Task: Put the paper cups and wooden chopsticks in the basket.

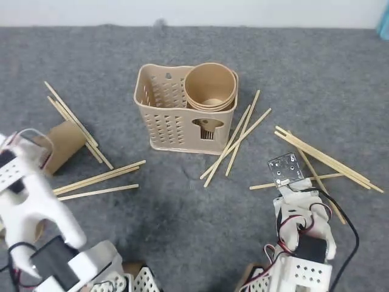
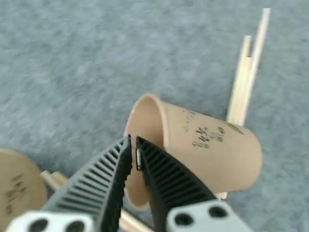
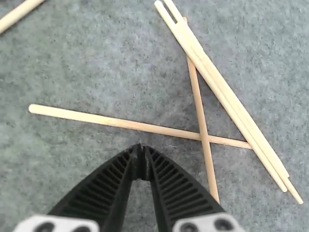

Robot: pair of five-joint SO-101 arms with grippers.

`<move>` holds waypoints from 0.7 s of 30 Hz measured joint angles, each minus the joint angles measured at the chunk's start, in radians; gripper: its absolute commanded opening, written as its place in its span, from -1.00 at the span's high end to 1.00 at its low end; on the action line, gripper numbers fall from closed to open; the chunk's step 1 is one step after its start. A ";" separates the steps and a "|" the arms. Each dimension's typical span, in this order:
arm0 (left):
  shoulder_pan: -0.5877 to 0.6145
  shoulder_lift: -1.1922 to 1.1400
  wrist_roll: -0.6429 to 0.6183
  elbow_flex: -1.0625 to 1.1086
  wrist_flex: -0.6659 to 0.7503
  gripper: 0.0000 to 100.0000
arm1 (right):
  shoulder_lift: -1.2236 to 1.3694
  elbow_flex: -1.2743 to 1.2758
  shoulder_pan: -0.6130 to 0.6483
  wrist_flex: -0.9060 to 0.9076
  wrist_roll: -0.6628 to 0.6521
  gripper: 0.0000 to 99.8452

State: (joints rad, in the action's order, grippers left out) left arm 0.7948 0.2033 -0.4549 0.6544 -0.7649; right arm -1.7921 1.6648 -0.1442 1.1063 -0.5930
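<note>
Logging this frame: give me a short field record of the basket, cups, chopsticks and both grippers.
basket: upright, mid-table
stacked cups: inside basket, at its right end in the high view
loose cup: lying on its side on the carpet
chopsticks: scattered on the carpet around basket
left gripper: shut, at loose cup's mouth
right gripper: shut, near crossed chopsticks

A grey, felt-like cloth covers the whole worktop (image 1: 182, 201). Along the far edge of the worktop runs a pale white strip of wall (image 1: 182, 11). At the far right corner stands a small turquoise object (image 1: 385, 24), cut by the frame.
</note>
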 measured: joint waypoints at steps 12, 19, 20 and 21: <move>-0.221 0.000 0.000 0.000 0.279 0.97 | 0.000 0.000 0.000 0.000 0.000 0.98; -0.345 0.000 0.000 0.000 0.319 0.97 | 0.000 0.000 0.000 0.000 0.000 0.98; -0.367 -0.002 0.000 0.005 0.339 0.97 | 0.000 0.000 0.000 0.000 0.000 0.98; -0.387 -0.003 0.000 0.005 0.358 0.97 | 0.000 0.000 0.000 0.000 0.000 0.98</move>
State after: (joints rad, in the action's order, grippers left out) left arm 0.4081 0.2002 -0.4549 0.6590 -0.4074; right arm -1.7921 1.6648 -0.1442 1.1063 -0.5930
